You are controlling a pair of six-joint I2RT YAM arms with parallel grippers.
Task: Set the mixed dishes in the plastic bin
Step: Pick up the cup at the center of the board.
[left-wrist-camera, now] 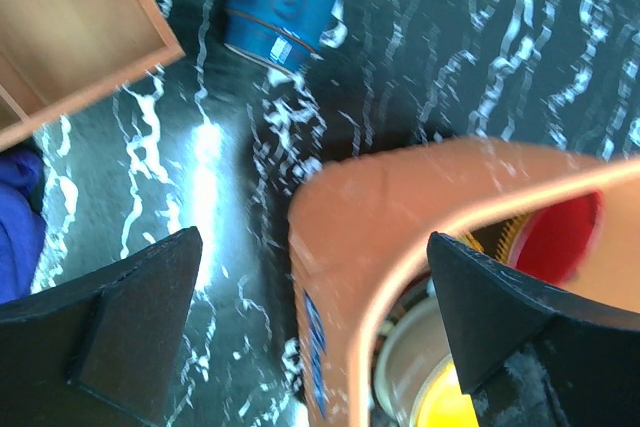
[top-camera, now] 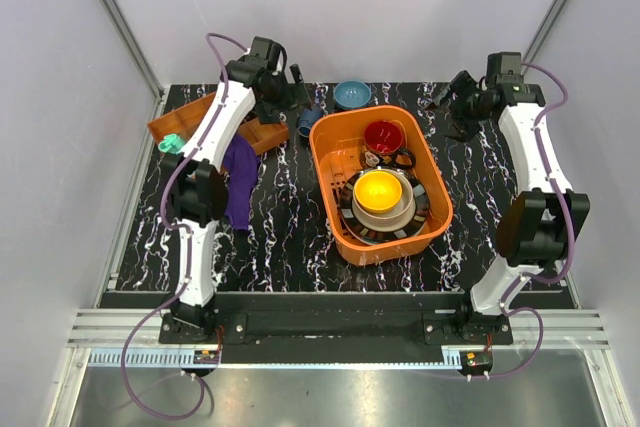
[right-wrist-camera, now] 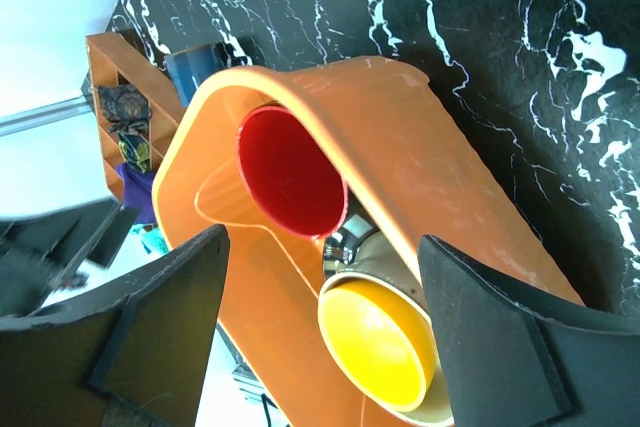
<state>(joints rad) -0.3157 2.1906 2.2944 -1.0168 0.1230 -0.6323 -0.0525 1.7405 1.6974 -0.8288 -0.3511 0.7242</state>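
The orange plastic bin (top-camera: 322,169) stands right of centre. Inside it are a red mug (top-camera: 384,137) and an orange-yellow bowl (top-camera: 383,190) nested in a beige bowl (top-camera: 400,214) on a dark striped-rim plate (top-camera: 352,219). A small blue bowl (top-camera: 352,95) sits on the table behind the bin. A dark blue mug (top-camera: 308,123) lies beside the bin's far left corner. My left gripper (top-camera: 303,99) is open and empty, above that corner (left-wrist-camera: 380,217) and the blue mug (left-wrist-camera: 285,7). My right gripper (top-camera: 447,99) is open and empty, looking down on the red mug (right-wrist-camera: 290,172) and yellow bowl (right-wrist-camera: 380,342).
A brown-orange compartment tray (top-camera: 185,117) stands at the far left, with a teal item in its left end. A purple cloth (top-camera: 240,182) lies under the left arm. Grey walls enclose the black marbled table.
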